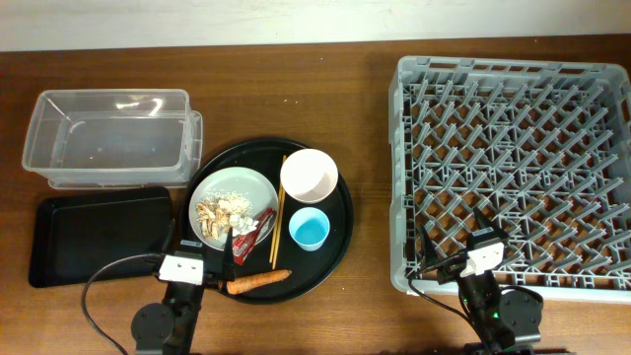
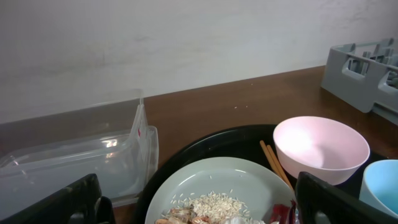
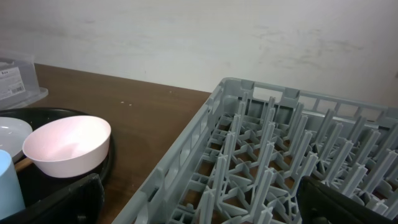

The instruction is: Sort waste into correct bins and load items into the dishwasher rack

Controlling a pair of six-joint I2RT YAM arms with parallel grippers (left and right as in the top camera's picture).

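Note:
A pale plate [image 1: 232, 185] on the round black tray holds beige food scraps [image 1: 217, 209], a white tissue wad [image 1: 243, 228] and a red wrapper [image 1: 256, 229]. Two chopsticks [image 1: 278, 212] lie beside it. A white cup [image 1: 310, 176] and a light-blue cup [image 1: 310, 229] stand to the right, and a carrot [image 1: 258, 281] lies at the tray's front. My left gripper [image 1: 197, 248] is open and empty over the plate's near edge [image 2: 217, 180]. My right gripper [image 1: 458, 242] is open and empty over the grey rack's [image 1: 399, 148] front left corner [image 3: 186, 162].
A clear tub [image 1: 108, 138] stands at the back left with a shallow black rectangular tray [image 1: 99, 237] in front of it. The round black tray [image 1: 340, 212] sits mid-table. Bare wooden table [image 1: 373, 177] separates it from the rack.

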